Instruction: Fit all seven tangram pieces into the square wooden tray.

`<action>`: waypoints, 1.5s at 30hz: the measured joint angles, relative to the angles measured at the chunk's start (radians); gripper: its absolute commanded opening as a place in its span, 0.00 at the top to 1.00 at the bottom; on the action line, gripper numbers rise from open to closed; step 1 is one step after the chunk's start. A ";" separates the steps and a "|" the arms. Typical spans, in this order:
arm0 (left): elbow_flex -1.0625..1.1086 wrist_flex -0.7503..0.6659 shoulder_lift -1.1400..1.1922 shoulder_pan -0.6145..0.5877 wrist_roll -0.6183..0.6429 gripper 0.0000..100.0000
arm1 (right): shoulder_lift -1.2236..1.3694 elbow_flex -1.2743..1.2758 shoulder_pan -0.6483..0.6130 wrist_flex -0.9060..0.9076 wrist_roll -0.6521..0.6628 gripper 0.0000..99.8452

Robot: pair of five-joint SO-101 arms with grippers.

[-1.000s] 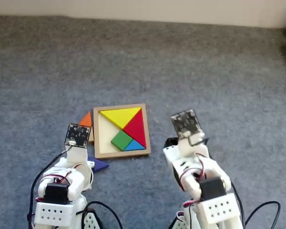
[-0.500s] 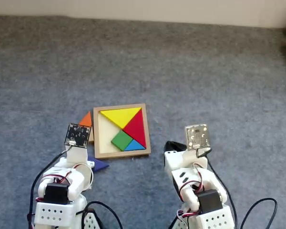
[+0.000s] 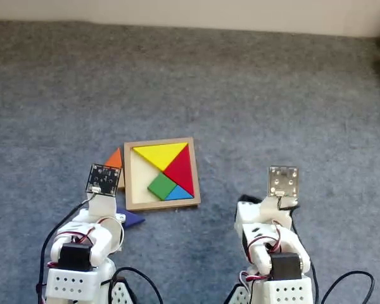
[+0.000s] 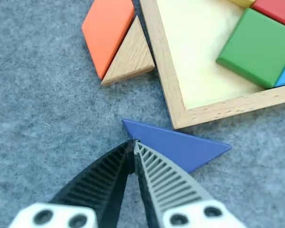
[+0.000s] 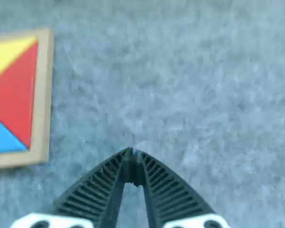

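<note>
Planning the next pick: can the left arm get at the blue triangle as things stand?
Probably yes: the left gripper, shut, sits at a corner of the blue triangle, with bare carpet around and nothing between.

High camera is looking down over the tray (image 3: 159, 140); both wrist cameras are peering from close beside it, sharing its rim

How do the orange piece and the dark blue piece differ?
The orange piece is a parallelogram, the dark blue piece a triangle. The orange piece lies beside the plain wooden triangle; the dark blue piece lies by the left gripper. Both lie on the carpet outside the tray.
</note>
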 measured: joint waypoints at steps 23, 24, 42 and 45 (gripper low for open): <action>0.000 0.000 0.000 0.000 0.000 0.99 | -0.002 0.000 -0.037 0.147 0.000 0.99; 0.000 0.000 0.000 0.000 0.000 0.99 | -0.002 0.000 -0.037 0.147 0.000 0.99; -0.180 -0.107 0.000 -0.413 -0.157 0.99 | -0.002 0.000 -0.037 0.147 0.000 0.99; -0.180 -0.107 0.000 -0.394 -0.255 0.99 | -0.002 0.000 -0.037 0.147 0.000 0.99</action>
